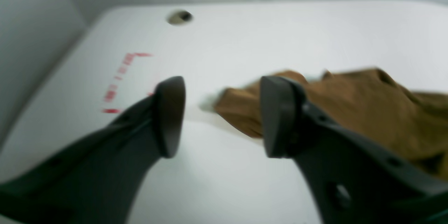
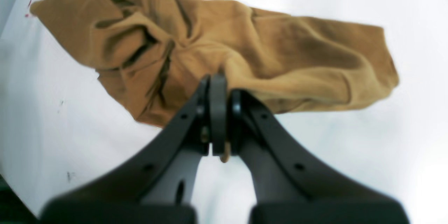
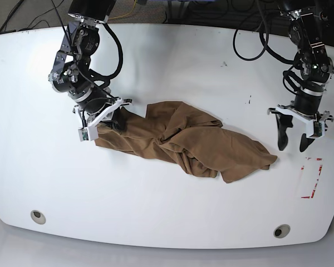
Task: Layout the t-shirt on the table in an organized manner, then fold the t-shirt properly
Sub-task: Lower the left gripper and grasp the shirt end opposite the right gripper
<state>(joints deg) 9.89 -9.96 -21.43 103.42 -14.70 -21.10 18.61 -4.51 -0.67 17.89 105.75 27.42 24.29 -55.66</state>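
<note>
Rumpled shirt [image 3: 181, 143] mid-table, pinched at one end by the right gripper [image 2: 217, 87], left gripper [image 3: 292, 146] free.

The tan shirt lies twisted in a long bunch across the middle of the white table [image 3: 167, 67], folds heaped on each other. The right gripper has its jaws closed on a fold of cloth at the shirt's end, a scrap showing between the pads. The left gripper hangs just beside the opposite end with jaws apart, nothing between them, bare table beneath. Near it, a red dashed mark [image 3: 313, 179] sits toward the table edge. Two grey holes [image 3: 38, 216] [image 3: 280, 230] lie along the near edge, well apart from the shirt. Black cables [image 3: 256, 39] trail over the far edge behind the arms.
</note>
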